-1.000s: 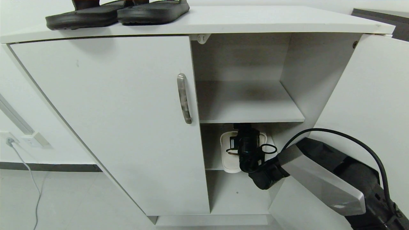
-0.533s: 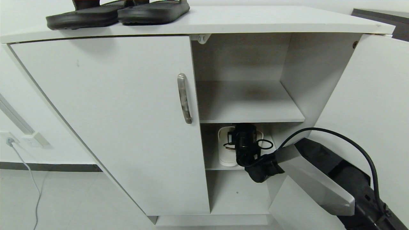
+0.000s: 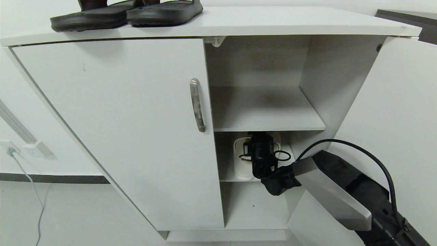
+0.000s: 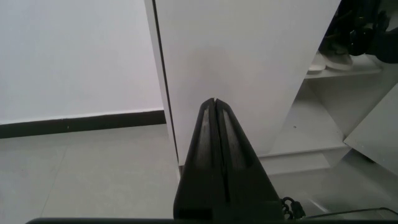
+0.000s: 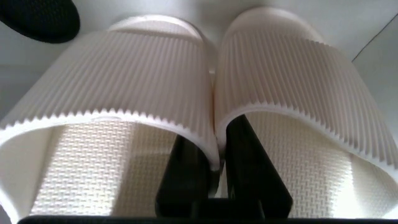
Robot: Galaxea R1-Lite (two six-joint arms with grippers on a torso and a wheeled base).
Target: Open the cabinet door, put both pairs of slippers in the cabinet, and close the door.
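A pair of black slippers (image 3: 126, 15) lies on top of the white cabinet (image 3: 273, 22). The left door (image 3: 119, 130) with its metal handle (image 3: 197, 105) is shut; the right door (image 3: 392, 112) stands swung open. My right gripper (image 5: 219, 158) is inside the middle compartment, shut on the inner straps of the white slippers (image 5: 155, 81), which sit side by side over the middle shelf (image 3: 227, 172). In the head view the arm's wrist (image 3: 263, 160) hides most of the white slippers (image 3: 241, 160). My left gripper (image 4: 214, 102) is shut and holds nothing, low in front of the shut left door (image 4: 236, 62).
The upper shelf (image 3: 263, 109) and the bottom compartment (image 3: 252, 208) hold nothing. A wall socket with a hanging cable (image 3: 10, 150) is at the far left. Grey floor (image 4: 93, 174) lies open before the cabinet.
My right arm has pushed the white slippers deeper into the middle compartment, and over the last half second it has barely moved. The left arm has stayed still.
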